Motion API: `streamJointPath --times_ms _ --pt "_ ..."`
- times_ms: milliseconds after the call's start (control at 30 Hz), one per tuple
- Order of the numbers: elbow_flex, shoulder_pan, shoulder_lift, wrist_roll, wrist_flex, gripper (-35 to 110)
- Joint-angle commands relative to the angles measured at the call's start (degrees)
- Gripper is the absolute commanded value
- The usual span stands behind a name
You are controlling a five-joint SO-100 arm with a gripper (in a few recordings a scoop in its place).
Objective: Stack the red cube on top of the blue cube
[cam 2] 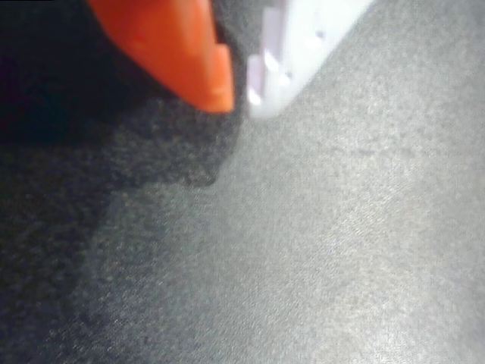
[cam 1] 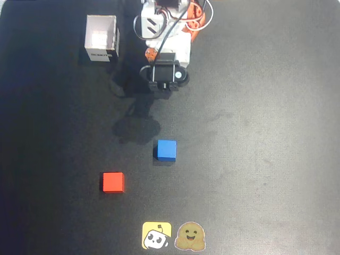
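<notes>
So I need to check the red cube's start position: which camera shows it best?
The overhead view. The red cube lies fully visible on the black table, left of and below the blue cube, apart from it. The wrist view gives the tool tips close together over bare table, nothing of the cube.

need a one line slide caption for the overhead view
Start of stacking: red cube and blue cube sit apart on the black table, arm folded back near a white box.
</notes>
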Motion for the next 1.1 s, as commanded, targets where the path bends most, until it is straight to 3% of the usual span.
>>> streamJointPath --times_ms 0,1067 --pt "-0.2 0.0 0.2 0.0 0.1 0" --pt "-3.0 1.1 0.3 1.8 -1.1 0"
